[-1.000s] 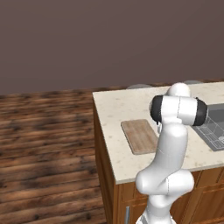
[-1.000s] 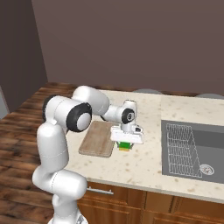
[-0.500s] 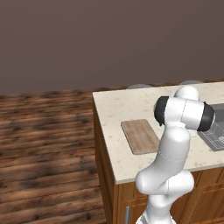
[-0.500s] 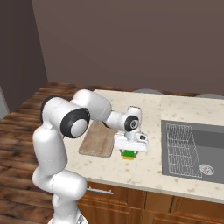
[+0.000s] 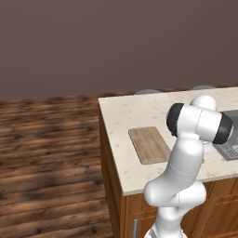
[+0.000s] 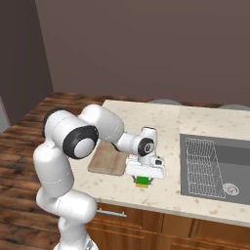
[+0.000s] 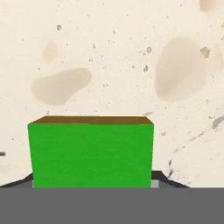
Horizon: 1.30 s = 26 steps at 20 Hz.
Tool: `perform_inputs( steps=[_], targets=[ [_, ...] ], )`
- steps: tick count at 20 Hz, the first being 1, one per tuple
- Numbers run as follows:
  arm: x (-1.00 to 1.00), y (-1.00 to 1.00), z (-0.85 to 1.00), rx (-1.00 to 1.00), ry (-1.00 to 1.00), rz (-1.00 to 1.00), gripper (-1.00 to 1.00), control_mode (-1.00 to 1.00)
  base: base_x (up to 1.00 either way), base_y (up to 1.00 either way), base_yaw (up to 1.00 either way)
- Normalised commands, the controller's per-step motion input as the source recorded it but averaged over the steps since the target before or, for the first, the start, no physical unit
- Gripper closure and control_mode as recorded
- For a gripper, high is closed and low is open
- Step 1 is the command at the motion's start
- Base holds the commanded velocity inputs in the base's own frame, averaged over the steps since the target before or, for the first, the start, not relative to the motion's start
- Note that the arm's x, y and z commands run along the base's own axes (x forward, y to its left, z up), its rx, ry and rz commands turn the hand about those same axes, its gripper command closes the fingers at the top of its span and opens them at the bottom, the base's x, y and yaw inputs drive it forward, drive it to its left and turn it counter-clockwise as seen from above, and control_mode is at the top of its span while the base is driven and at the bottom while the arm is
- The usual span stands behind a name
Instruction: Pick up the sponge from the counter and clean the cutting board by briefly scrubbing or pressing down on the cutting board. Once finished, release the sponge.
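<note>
My gripper is shut on the sponge, a small green block with a yellow layer, and points down at the counter. The hand view has the green sponge held at its bottom edge, over speckled beige stone. The sponge sits just right of the cutting board, off its wood and near the counter's front edge. In the left base view the light-brown cutting board lies on the counter, and my own arm hides the hand.
A dark sink with a wire rack is set into the counter to the right of the hand; its corner also appears in the left base view. Dark plank floor lies beyond the counter's left end.
The hand has carried the sponge from beside the board's right edge toward the counter's front edge. The upper arm swung along with it. The board has not moved.
</note>
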Motion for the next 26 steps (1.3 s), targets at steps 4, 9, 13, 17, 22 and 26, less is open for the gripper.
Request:
perform_inputs(
  steps=[4, 9, 13, 17, 22, 26],
  targets=[
    [-0.14, 0.0, -0.19, 0.0, 0.0, 0.0, 1.0, -1.0, 0.0, 0.0, 0.0],
    [-0.04, 0.0, -0.04, 0.0, 0.0, 0.0, 1.0, -1.0, 0.0, 0.0, 0.0],
    [0.0, 0.0, 0.0, 0.0, 0.0, 0.0, 1.0, -1.0, 0.0, 0.0, 0.0],
    [0.0, 0.0, 0.0, 0.0, 0.0, 0.0, 1.0, -1.0, 0.0, 0.0, 0.0],
    [0.0, 0.0, 0.0, 0.0, 0.0, 0.0, 1.0, -1.0, 0.0, 0.0, 0.0],
    [0.0, 0.0, 0.0, 0.0, 0.0, 0.0, 1.0, -1.0, 0.0, 0.0, 0.0]
  ],
)
